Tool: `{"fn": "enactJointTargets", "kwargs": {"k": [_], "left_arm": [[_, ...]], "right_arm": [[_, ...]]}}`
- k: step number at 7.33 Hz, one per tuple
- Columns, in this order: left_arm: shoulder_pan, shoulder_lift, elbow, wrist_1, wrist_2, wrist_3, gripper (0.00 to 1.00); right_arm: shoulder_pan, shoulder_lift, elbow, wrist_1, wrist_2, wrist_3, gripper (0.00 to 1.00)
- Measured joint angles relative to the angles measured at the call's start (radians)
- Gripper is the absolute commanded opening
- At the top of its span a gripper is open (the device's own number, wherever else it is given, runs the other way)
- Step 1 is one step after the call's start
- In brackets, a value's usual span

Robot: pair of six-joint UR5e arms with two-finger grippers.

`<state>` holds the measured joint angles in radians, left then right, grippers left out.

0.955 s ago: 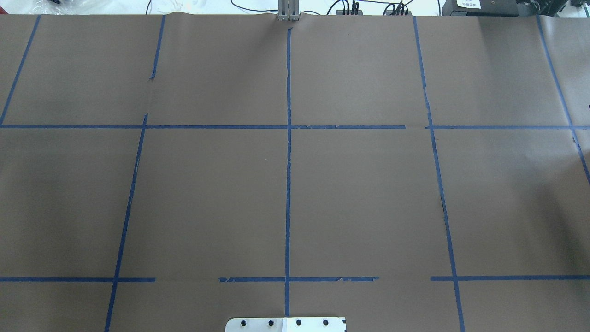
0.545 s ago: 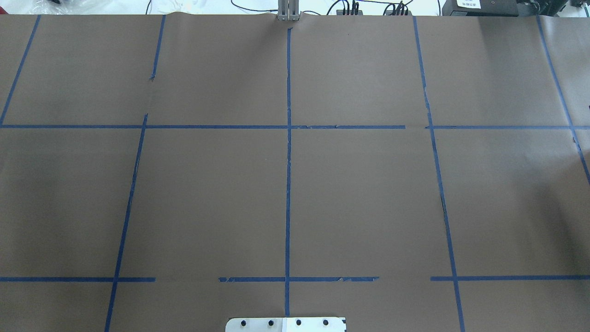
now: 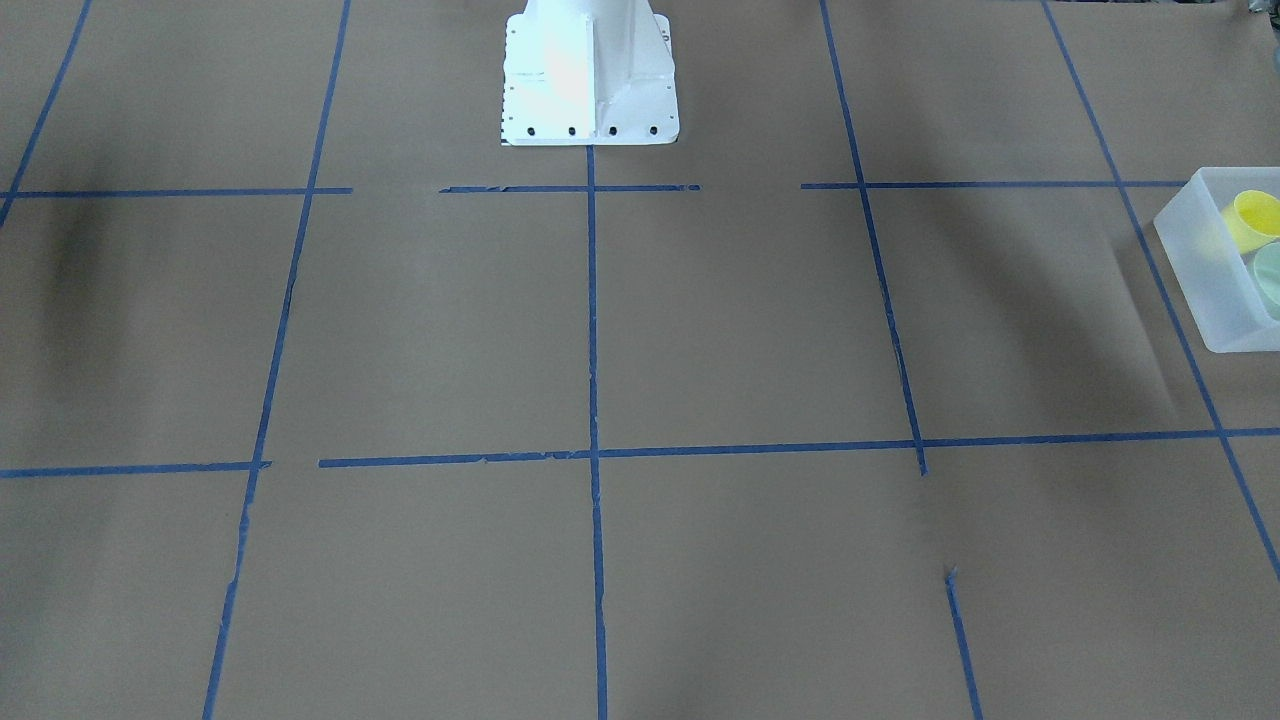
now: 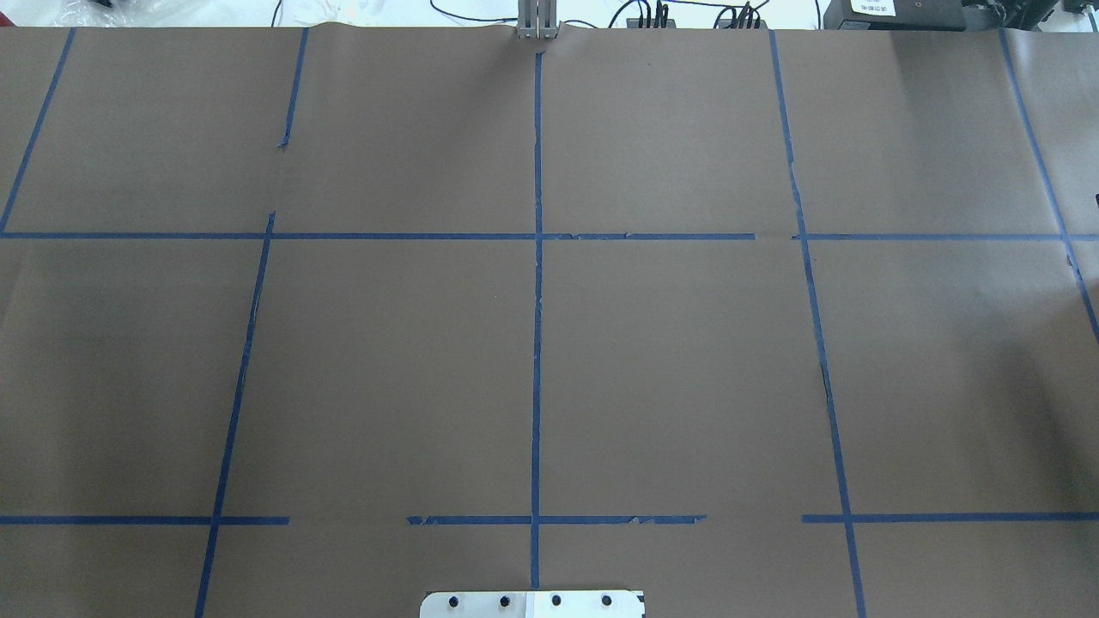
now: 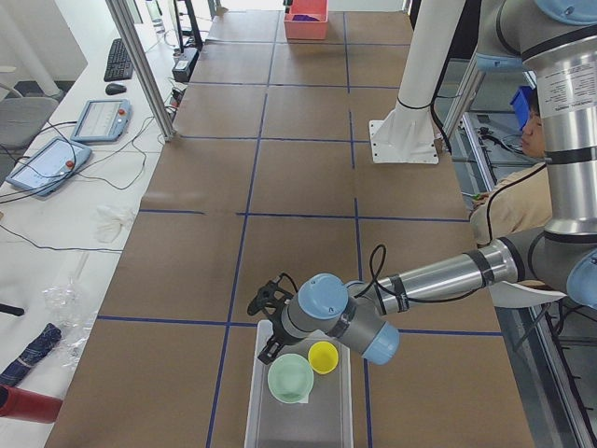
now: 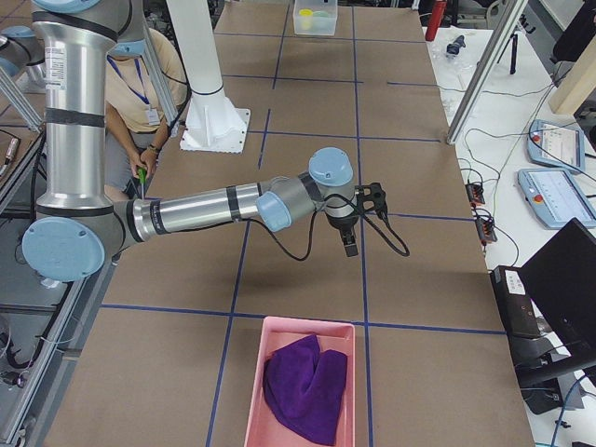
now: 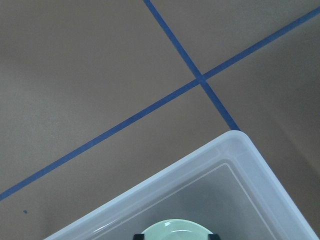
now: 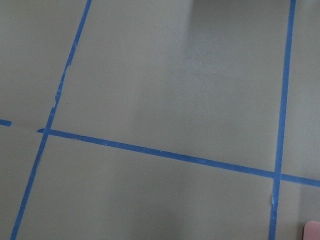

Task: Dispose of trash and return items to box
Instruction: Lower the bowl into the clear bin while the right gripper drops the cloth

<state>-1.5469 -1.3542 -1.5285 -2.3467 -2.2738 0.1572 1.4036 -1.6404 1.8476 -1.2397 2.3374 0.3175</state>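
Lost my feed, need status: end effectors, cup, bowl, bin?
Left end effector above end of bin, right end effector above table; open or shut unclear. Cup and bowl inside bin. No obstruction seen.

links: silver (image 5: 438, 277) | joint caps: light blue (image 5: 324, 295) | cable: black (image 5: 373, 264) | pedestal: white (image 3: 588, 70)

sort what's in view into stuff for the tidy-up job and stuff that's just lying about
For the job:
- yellow cup
- mint-green bowl
- frosted white bin, with both of them already inside it

Just lying about:
- pink bin holding a purple cloth, role unclear
- keyboard and tablet on the side desk
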Motion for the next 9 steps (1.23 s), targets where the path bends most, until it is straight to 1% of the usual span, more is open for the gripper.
{"fn": "enactJointTargets", "kwargs": {"k": [2,3,4,5,6,7,8,9], "left_arm": [[-0.005,-0.074,-0.135,0.339,-0.002,0.029,1.0],[-0.008,-0.089,-0.166,0.436,-0.003,0.052,1.0],[-0.011,-0.087,-0.18,0.503,-0.004,0.062,1.0],[-0.013,-0.084,-0.186,0.607,-0.006,0.067,1.0],[-0.021,-0.082,-0.2,0.715,-0.016,0.07,1.0],[-0.031,-0.075,-0.22,0.768,-0.032,0.072,1.0],[-0.038,-0.073,-0.231,0.792,-0.042,0.073,1.0],[-0.042,-0.078,-0.234,0.8,-0.047,0.073,1.0]], "right_arm": [[0.001,0.002,0.0,-0.003,-0.016,-0.004,1.0],[0.002,-0.005,-0.001,-0.012,-0.021,-0.023,1.0],[0.005,-0.015,-0.002,-0.042,-0.022,-0.066,1.0],[0.012,-0.027,0.001,-0.107,-0.02,-0.114,1.0],[0.024,-0.034,0.003,-0.197,-0.017,-0.144,1.0],[0.038,-0.037,0.004,-0.284,-0.016,-0.156,1.0],[0.055,-0.044,0.011,-0.336,-0.019,-0.164,1.0],[0.071,-0.054,0.026,-0.356,-0.019,-0.187,1.0]]}}
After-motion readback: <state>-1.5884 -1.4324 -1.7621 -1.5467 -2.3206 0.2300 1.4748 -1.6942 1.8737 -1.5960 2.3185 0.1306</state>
